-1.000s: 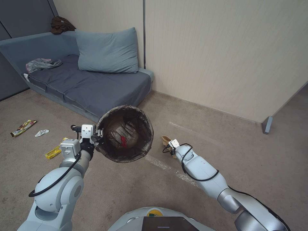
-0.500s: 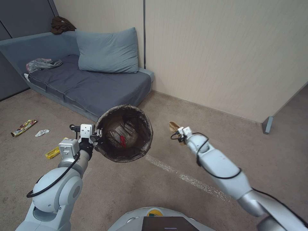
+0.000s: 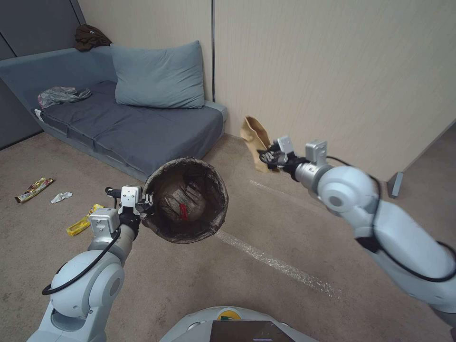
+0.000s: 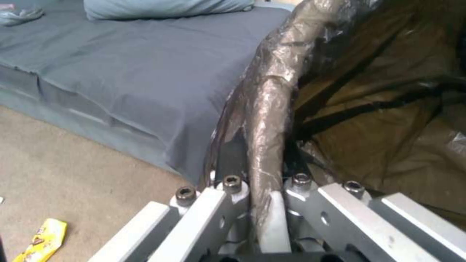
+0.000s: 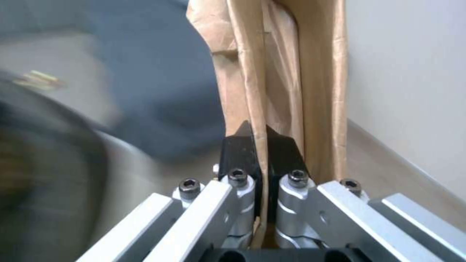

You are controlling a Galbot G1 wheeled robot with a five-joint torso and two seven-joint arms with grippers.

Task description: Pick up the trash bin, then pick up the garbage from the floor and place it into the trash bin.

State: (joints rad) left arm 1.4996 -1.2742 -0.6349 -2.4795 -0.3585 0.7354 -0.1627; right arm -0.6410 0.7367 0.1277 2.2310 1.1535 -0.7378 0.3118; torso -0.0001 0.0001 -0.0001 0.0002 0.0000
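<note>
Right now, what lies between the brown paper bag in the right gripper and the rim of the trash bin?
Nothing lies between them. In the head view, only bare carpet shows behind the gap between the brown paper bag, held by the right gripper, and the trash bin.

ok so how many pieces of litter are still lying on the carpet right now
3, all on the robot's left: a multicoloured wrapper farthest out, a white tissue beside it, and a yellow wrapper nearest the left gripper. More may lie out of view.

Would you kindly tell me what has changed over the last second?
The right pincer, shut on the tan paper bag, has risen from near the floor, carrying it up. The left pincer still clamps the rim of the bag-lined white trash bin; the floor wrappers are unmoved.
</note>
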